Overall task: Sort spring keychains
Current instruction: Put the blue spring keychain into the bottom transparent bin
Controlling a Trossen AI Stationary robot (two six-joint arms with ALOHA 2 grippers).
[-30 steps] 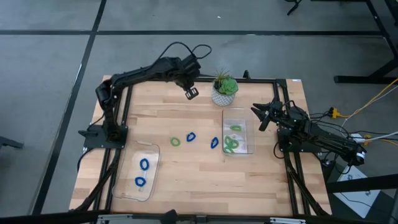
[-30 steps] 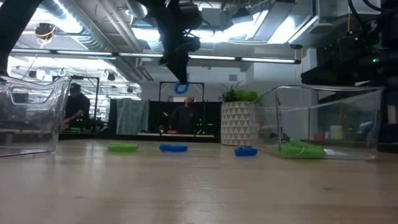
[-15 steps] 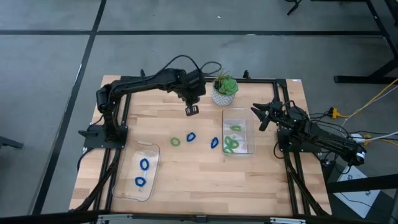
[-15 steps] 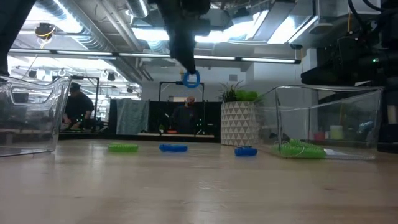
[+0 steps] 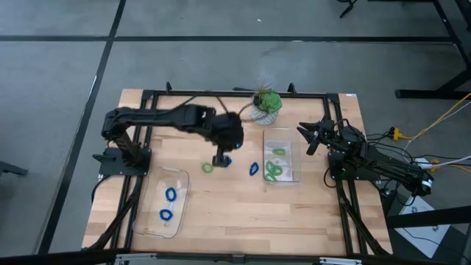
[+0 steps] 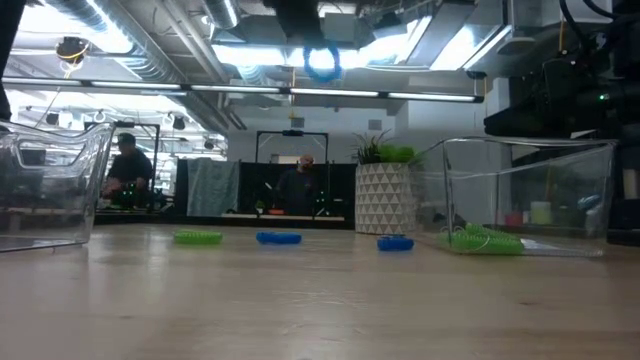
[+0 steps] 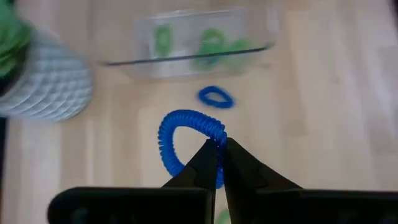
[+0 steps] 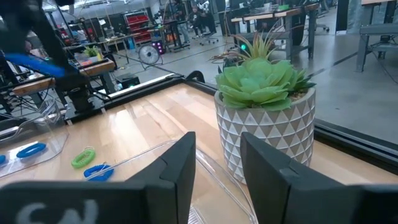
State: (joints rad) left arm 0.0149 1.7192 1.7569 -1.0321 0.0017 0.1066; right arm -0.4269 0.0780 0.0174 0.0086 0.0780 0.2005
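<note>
Table (image 5: 235,213): a light wood top with a black frame around it. It carries two clear trays, a plant pot and the small coils.
Left arm (image 5: 158,118): it now reaches out over the middle of the table. A second ago it was stretched toward the back edge, near the plant pot.
Right arm (image 5: 368,158): it waits at the right side of the table and has not moved.
Right tray (image 5: 296,158): a clear box just in front of the plant pot. Green coils (image 5: 274,171) lie inside it, same as before.
Left tray (image 5: 180,180): a clear box at the front left. Two blue coils (image 5: 168,205) lie in it, same as before.
Plant pot (image 5: 263,112): a white pot with a green plant, at the back of the table. It has not moved.
Left gripper (image 7: 217,152): its fingers are pressed together on the held blue coil (image 7: 186,140). It now hangs over the loose coils in the middle of the table. In the low view the held blue coil sits higher than it did a second ago.
Right gripper (image 8: 217,162): its fingers stand apart with nothing between them, pointing at the plant pot.
Loose coils on the table: a green coil (image 5: 207,168) and a blue coil (image 5: 254,170) lie between the two trays, where they were before. One more blue coil lies between them, mostly hidden under the left gripper in the high view.
</note>
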